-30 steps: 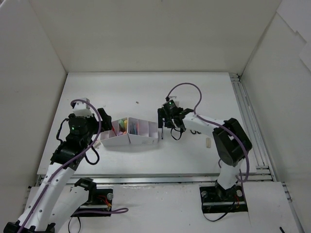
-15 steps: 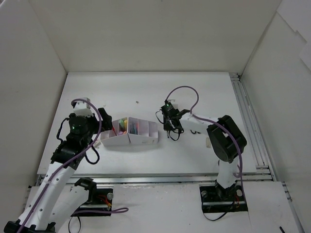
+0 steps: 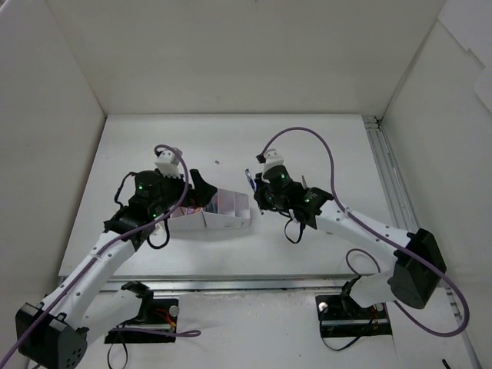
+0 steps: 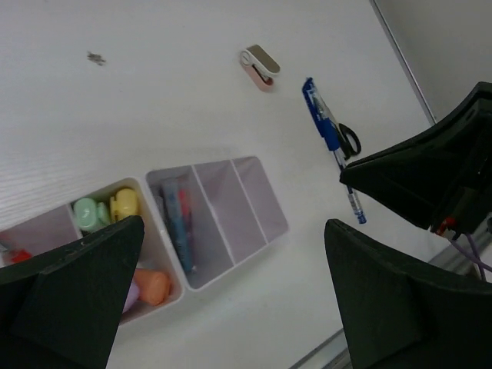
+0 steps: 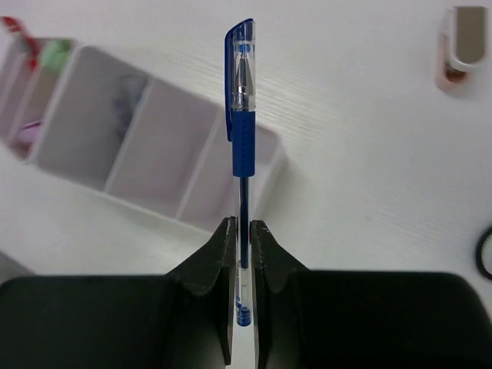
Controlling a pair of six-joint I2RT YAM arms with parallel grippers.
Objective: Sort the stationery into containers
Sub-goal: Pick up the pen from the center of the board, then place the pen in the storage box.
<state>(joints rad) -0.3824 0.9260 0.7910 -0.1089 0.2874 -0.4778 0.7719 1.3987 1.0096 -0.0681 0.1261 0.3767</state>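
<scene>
Blue pen (image 5: 243, 146) near white organizer (image 3: 227, 223)

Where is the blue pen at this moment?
The blue pen is pinched between the right arm's fingers. In the top view it sits centre-right, at the right end of the white organizer.

The far half of the tabletop (image 3: 231, 138) lies open from left edge to right edge, bar one tiny speck (image 3: 217, 162). The white organizer (image 3: 227, 223) blocks the middle. The left pincer (image 3: 196, 187) hangs over its left end, and the right pincer (image 3: 258, 201), clamped on a blue pen (image 3: 251, 183), stands just beside its right end. A bare strip runs between the organizer and the near edge.
</scene>
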